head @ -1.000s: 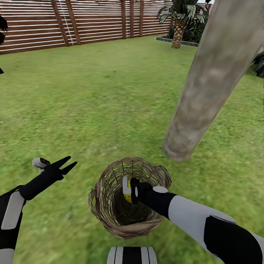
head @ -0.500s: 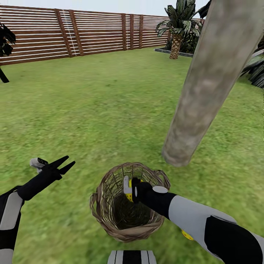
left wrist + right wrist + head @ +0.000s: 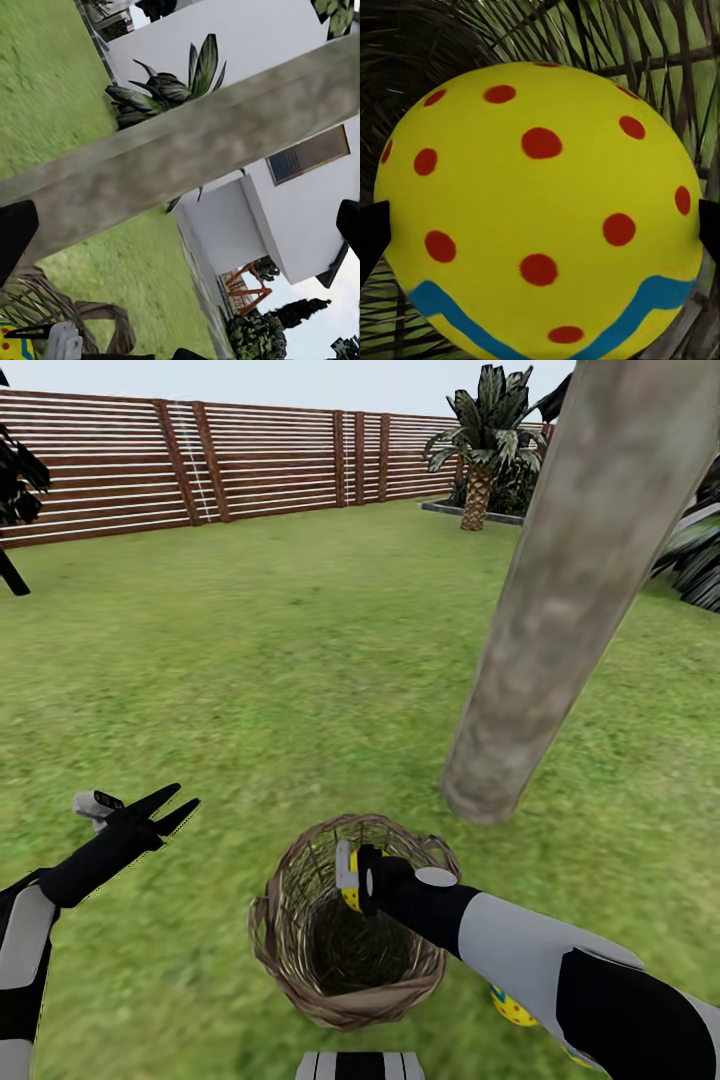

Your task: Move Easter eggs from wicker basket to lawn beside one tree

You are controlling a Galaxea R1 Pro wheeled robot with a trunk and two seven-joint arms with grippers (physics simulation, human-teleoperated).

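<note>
The head camera looked forward and down over the wicker basket (image 3: 345,950); the right wrist camera sat very near an egg (image 3: 540,214) inside it.

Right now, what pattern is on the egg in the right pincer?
Yellow egg with red dots and a blue zigzag band, clearest in the right wrist view.

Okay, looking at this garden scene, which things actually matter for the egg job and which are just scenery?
Part of the job:
- yellow egg held between the right pincer fingers
- second egg on the lawn
- wicker basket
- grey tree trunk

Just scenery:
- slat fence
- palm
- white house
- left pincer, open, holding nothing
</note>
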